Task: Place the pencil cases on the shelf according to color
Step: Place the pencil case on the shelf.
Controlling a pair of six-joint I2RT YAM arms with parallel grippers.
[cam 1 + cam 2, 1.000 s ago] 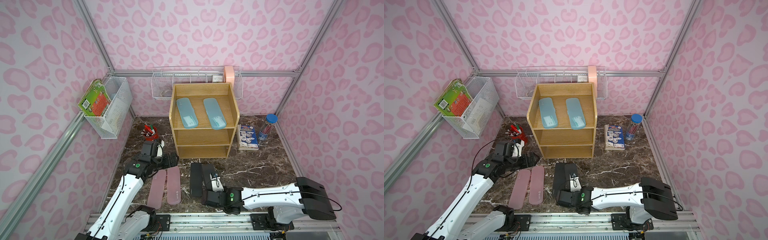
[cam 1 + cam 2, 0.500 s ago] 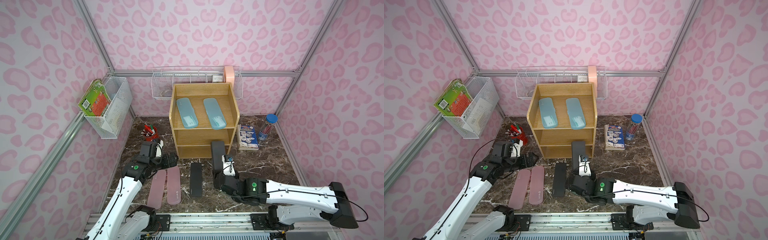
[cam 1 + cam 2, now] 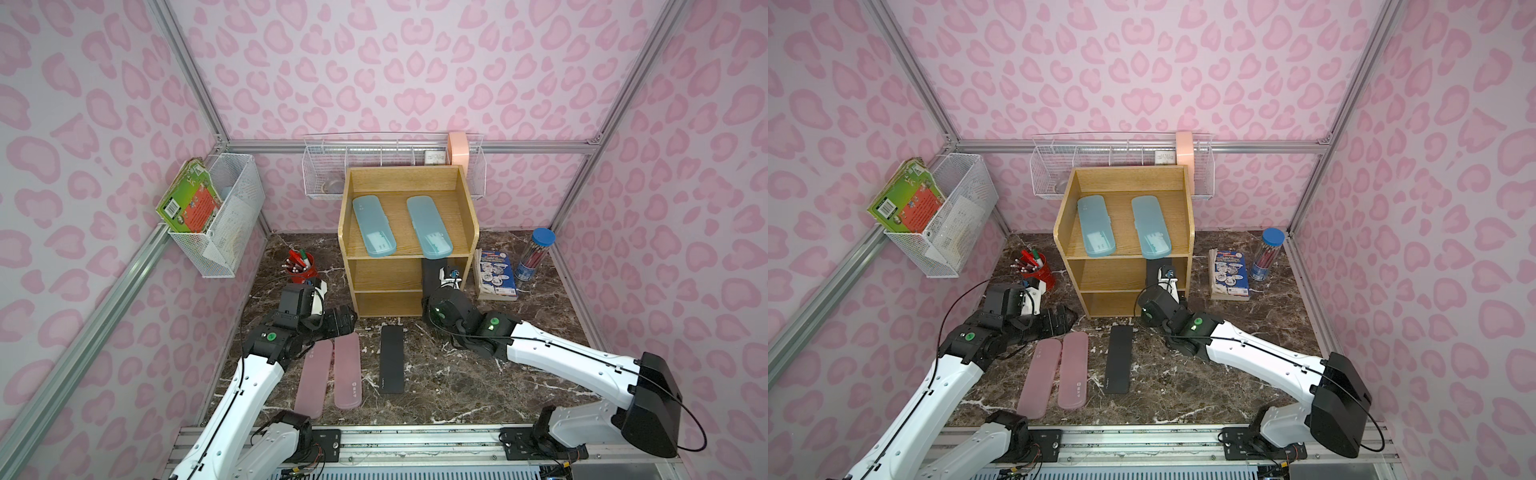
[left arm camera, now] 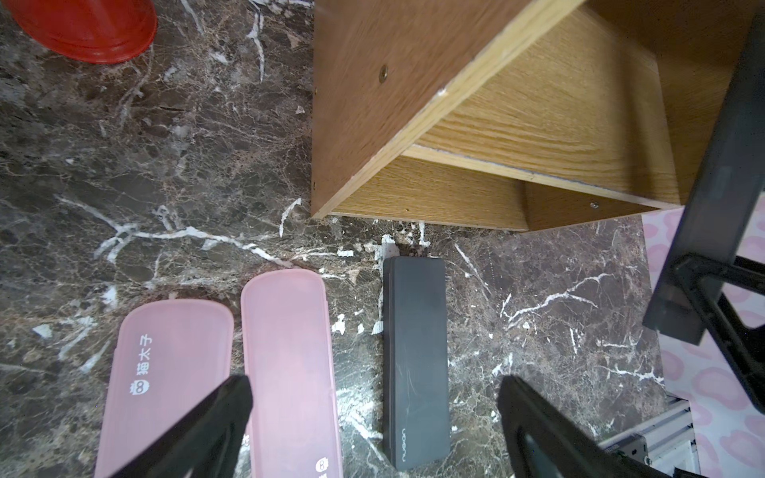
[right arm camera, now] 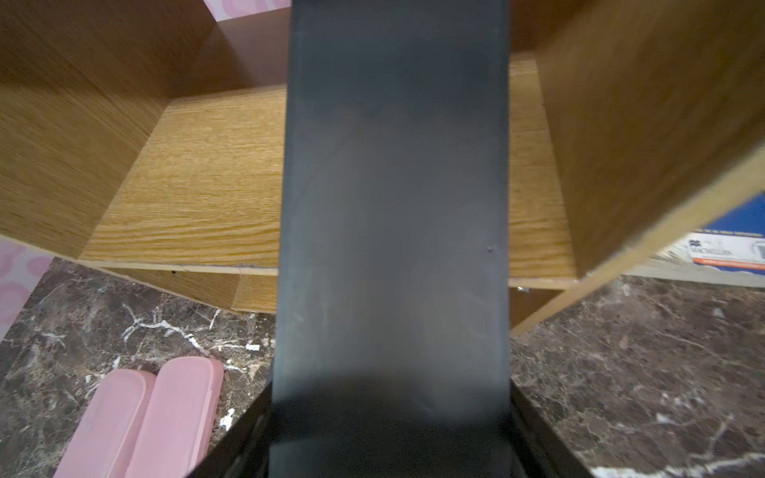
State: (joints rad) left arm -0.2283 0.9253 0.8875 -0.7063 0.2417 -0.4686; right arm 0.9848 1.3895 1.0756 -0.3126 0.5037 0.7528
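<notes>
The oak shelf (image 3: 386, 274) holds two light-blue pencil cases (image 3: 374, 226) (image 3: 429, 226) on its top tier. My right gripper (image 3: 446, 282) is shut on a black pencil case (image 5: 393, 186). That case's far end reaches into the right side of the middle tier (image 5: 186, 186). On the floor in front lie two pink cases (image 3: 313, 380) (image 3: 348, 370) and another black case (image 3: 392, 359). My left gripper (image 4: 374, 397) hovers open above the near floor, between the pink cases (image 4: 289, 351) and the black one (image 4: 416, 360), holding nothing.
A red pen cup (image 3: 301, 268) stands left of the shelf. A book (image 3: 496, 274) and a blue-lidded pencil tube (image 3: 534, 255) lie to its right. White wire baskets hang on the left wall (image 3: 224, 216) and the back wall (image 3: 390, 170).
My right arm has carried the black case from the front floor up to the shelf, and its far end is now inside the middle tier. The left arm has barely moved.
</notes>
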